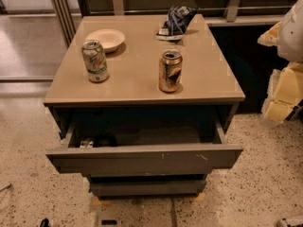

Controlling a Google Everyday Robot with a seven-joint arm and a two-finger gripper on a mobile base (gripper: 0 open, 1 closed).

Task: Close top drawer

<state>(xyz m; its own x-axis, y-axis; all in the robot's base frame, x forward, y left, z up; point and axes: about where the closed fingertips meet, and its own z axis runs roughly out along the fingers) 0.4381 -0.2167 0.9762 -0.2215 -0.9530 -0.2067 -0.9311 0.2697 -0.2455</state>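
Observation:
The top drawer (142, 159) of a grey-taupe cabinet stands pulled out toward me, with its wide flat front below the cabinet top. Small white scuffs mark the front right of centre. Its dark inside is open to view, with a few small dark items (97, 141) at the left. My gripper (285, 82) shows as cream-yellow and white parts at the right edge of the view. It is beside the cabinet's right side, above the floor and apart from the drawer.
On the cabinet top (137, 86) stand a green-white can (95, 61), a gold-brown can (170, 71), a cream bowl (105, 39) and a crumpled snack bag (175, 21). A narrower lower drawer (147, 187) sits beneath. Speckled floor surrounds the cabinet, with a railing behind.

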